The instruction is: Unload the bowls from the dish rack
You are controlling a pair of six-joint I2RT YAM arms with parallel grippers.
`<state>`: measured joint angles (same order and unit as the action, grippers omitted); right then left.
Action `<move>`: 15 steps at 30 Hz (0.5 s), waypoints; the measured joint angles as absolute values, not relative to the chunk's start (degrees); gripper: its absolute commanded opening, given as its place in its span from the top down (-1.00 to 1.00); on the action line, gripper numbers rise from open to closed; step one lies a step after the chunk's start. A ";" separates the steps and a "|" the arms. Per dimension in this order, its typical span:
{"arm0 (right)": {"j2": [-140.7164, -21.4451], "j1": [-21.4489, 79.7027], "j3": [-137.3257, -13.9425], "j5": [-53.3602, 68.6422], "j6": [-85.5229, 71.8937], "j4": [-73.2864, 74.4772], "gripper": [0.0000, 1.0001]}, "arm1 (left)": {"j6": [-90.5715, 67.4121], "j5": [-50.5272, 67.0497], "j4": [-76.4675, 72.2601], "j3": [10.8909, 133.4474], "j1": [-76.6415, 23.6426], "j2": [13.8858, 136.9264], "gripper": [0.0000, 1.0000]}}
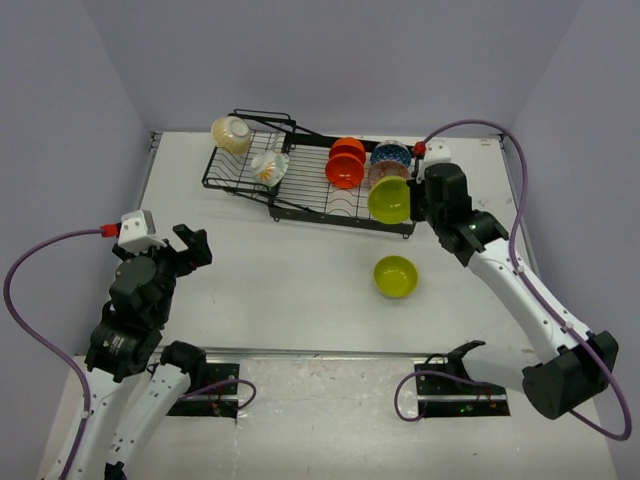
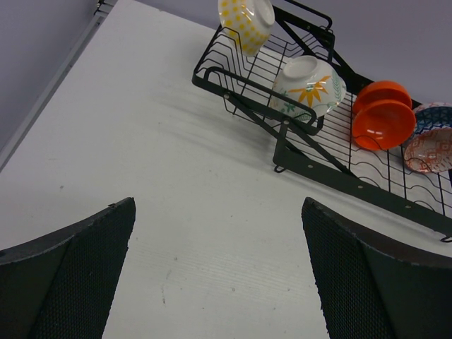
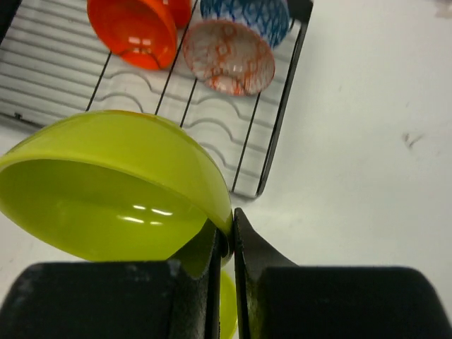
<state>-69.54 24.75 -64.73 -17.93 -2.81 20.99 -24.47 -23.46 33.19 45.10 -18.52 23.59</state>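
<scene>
The black wire dish rack (image 1: 308,180) stands at the back of the table. It holds a cream yellow-patterned bowl (image 1: 232,134), a cream floral bowl (image 1: 270,166), orange-red bowls (image 1: 345,165), a blue patterned bowl (image 1: 390,153) and a pinkish patterned bowl (image 1: 383,173). My right gripper (image 3: 232,226) is shut on the rim of a lime green bowl (image 3: 120,183), held tilted over the rack's right front corner (image 1: 390,200). A second lime green bowl (image 1: 396,276) sits upright on the table. My left gripper (image 2: 217,212) is open and empty over bare table.
The left wrist view shows the rack's tilted section (image 2: 311,162) with the two cream bowls (image 2: 308,86). The right wrist view shows the rack's right edge (image 3: 275,120). Grey walls enclose the table; cables loop beside both arms.
</scene>
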 measured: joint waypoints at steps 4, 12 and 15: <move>-66.85 24.73 -64.73 -14.00 -11.62 34.30 1.00 | -24.47 -23.46 33.19 45.10 -18.52 23.59 -1.00; -67.70 24.73 -57.58 -5.34 -17.21 46.06 1.00 | -24.47 -23.49 33.17 45.10 -18.52 23.49 -1.00; -70.98 24.73 -57.14 -3.68 -17.45 47.62 1.00 | -24.47 -23.49 33.17 45.10 -18.52 23.49 -1.00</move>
<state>-70.98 24.73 -57.14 -3.68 -17.45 47.62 -24.47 -23.49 33.17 45.10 -18.52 23.49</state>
